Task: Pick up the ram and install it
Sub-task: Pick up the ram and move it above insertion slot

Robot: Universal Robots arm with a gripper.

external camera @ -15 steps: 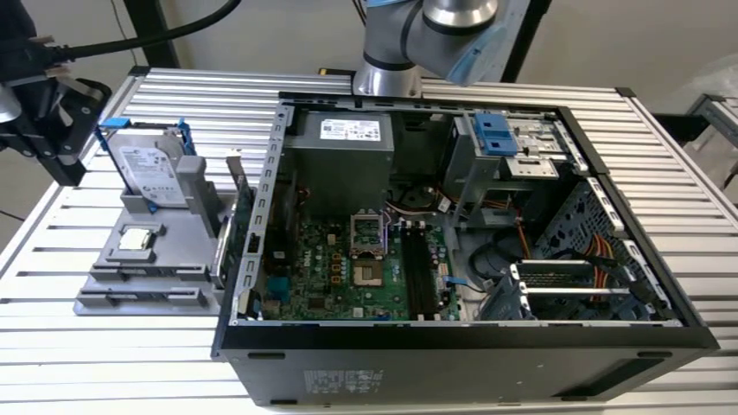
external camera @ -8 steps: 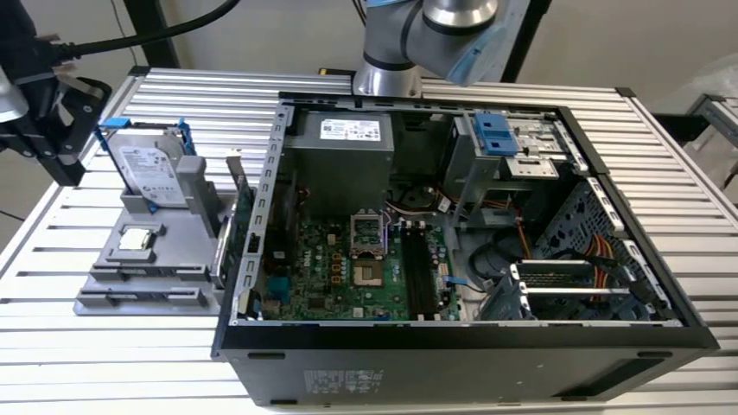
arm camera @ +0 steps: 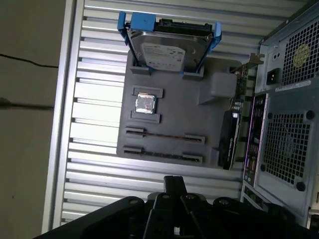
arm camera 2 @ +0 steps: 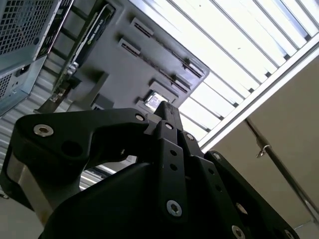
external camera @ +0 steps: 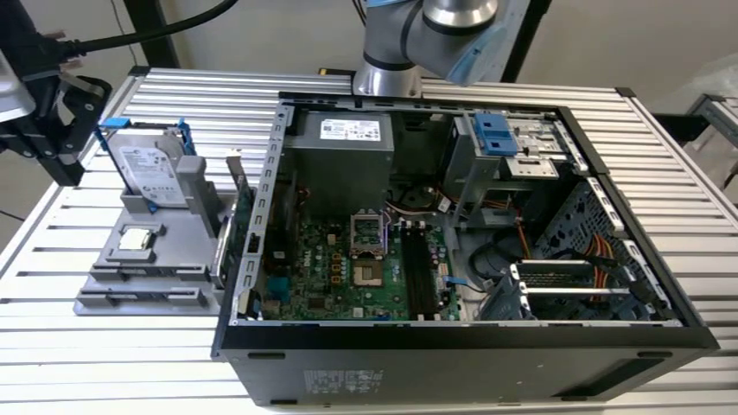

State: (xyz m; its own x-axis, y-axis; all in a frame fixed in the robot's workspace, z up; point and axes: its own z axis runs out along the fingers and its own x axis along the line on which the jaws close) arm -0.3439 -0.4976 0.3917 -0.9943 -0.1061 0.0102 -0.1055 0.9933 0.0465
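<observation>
With the gripper (arm camera: 174, 181) closed and empty, the ram (arm camera: 164, 135) stands on edge in the grey tray (arm camera: 172, 112) beyond its tips, well apart; you should grip this light, stiff, fragile stick by its flat faces at mid-length.

We see the black claw (arm camera 2: 167, 112) looming in the foreground, its body dotted with bright screw heads. Just past its tip, mid-frame, a small silver chip (arm camera 2: 155, 101) sits in a square seat on a grey holder (arm camera 2: 144, 64). Farther along the holder we make out rows of slotted blocks (arm camera 2: 130, 48). A dark card (arm camera 2: 87, 37) stands on edge along the holder's side, between it and a case (arm camera 2: 20, 25) with perforated metal walls at the frame's corner. The holder rests on a desk (arm camera 2: 234, 45) of pale ribbed slats that glare brightly. Beyond the desk's edge we see a beige floor (arm camera 2: 299, 99) crossed by a thin dark cable (arm camera 2: 281, 169).
</observation>
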